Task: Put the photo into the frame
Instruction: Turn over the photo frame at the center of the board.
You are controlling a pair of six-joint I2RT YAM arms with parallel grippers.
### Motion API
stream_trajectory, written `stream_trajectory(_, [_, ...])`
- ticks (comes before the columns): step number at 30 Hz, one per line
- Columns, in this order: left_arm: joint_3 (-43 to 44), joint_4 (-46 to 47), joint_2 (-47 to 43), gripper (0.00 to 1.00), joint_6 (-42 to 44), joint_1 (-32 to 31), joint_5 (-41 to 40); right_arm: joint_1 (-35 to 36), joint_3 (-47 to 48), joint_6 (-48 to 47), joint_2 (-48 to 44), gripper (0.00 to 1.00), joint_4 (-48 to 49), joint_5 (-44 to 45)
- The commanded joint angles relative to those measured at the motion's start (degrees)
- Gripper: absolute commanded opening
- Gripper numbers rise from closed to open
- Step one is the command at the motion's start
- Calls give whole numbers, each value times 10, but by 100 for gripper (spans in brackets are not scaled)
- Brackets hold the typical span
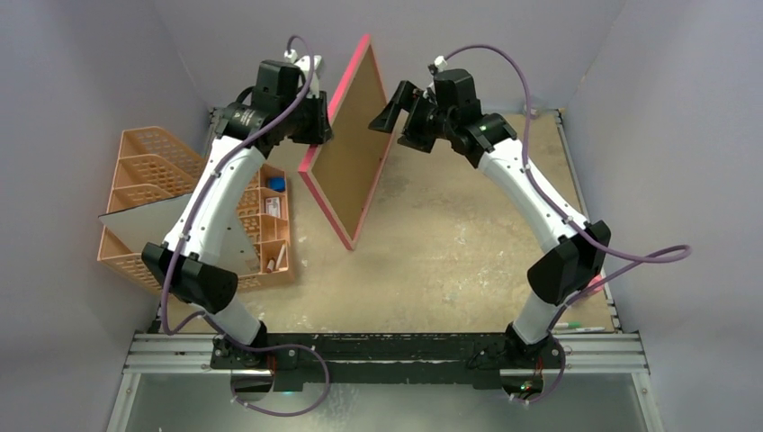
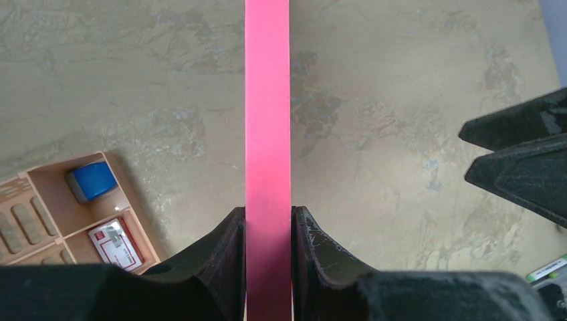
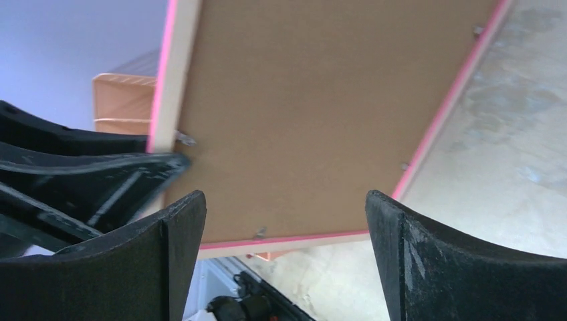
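1. Frame [image 1: 346,157] is held up in the air, tipped on its side, over the far middle of the table [image 1: 450,243]. One edge is pinched tight between the two fingers of the left gripper [image 2: 267,217].
2. Its brown backing board [image 3: 314,100] is turned toward the right gripper [image 3: 284,200]. Small metal tabs [image 3: 186,139] are seen along the rim.
3. The right gripper's fingers are spread wide apart, just beside the back of the frame. Nothing is held in them.
4. A white sheet, most likely the photo [image 1: 139,220] with its back up, is laid over the orange organiser [image 1: 153,157] at the left edge of the table.
5. The frame is thought to be stiff and light, but thin and wide. It can swing or slip when it is pinched at one edge only. It is best held at the rim, not on the board.
6. The photo is thought to be thin, soft and easy to bend or crease. It is best picked up by a corner that sticks out past the organiser, and it should not be squeezed hard.
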Motion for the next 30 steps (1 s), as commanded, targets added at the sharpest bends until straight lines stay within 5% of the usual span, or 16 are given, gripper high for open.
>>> stream_trajectory(1, [82,-30,16,0,57,-40,-76,-3,42,44,27,92,73,-77])
stream_trajectory(11, [118,-51,46,1,67,-82,-95,-3,161,71,112,99,41,-11])
stream_trajectory(21, [94,-32,39,15,64,-95,-60,-3,221,77,158,99,23,1])
stream_trajectory(30, [58,25,4,54,71,-95,73,-5,234,63,167,97,-17,15])
